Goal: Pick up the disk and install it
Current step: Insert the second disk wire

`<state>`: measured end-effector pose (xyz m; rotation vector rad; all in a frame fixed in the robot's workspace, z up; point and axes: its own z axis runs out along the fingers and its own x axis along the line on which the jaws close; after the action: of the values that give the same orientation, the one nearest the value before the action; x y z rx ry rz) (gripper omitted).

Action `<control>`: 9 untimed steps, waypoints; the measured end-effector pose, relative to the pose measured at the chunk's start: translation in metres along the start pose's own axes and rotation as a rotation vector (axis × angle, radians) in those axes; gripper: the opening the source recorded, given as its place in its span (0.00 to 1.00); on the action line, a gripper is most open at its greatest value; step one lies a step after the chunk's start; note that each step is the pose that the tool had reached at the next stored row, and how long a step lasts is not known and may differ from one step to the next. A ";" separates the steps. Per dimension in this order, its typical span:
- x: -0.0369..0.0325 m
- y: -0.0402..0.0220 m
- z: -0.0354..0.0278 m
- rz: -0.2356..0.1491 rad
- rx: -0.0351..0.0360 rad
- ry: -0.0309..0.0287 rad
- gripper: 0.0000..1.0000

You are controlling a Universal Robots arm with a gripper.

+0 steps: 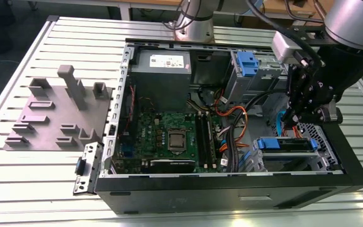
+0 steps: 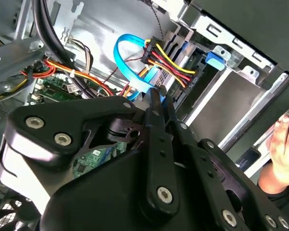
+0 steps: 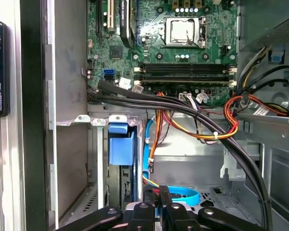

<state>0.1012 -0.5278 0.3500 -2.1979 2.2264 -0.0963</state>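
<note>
The disk (image 1: 285, 144) sits in the lower drive bay of the open computer case (image 1: 232, 191), on the exterior view's right. Mostly its blue carrier end shows. That blue end also appears in the first wrist view (image 3: 121, 147) and, as a blue tab, in the second wrist view (image 2: 214, 57). My gripper (image 1: 294, 122) reaches down into the case just above and beside the bay. Its fingers (image 2: 157, 98) are shut, with their tips against a blue flat cable (image 2: 127, 67) and a bundle of red, yellow and black wires. Whether anything is pinched is hidden. The fingers (image 3: 164, 199) are at the blue cable (image 3: 180, 195).
A motherboard (image 1: 168, 137), a grey power supply (image 1: 162, 64) and thick black cables (image 3: 183, 108) crowd the case. Another blue carrier (image 1: 247, 64) sits in the upper bay. A grey fixture block (image 1: 55, 113) lies on the slatted table. A person's hand (image 2: 284, 139) is beside the case.
</note>
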 end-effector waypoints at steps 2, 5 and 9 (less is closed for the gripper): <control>0.0005 0.0023 0.0005 0.000 0.0167 0.0000 0.16; 0.0012 0.0078 0.0020 0.001 0.0366 -0.0005 0.16; 0.0062 0.0140 0.0051 0.002 0.0460 -0.0016 0.16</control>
<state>0.0874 -0.5340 0.3444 -2.1723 2.2020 -0.1442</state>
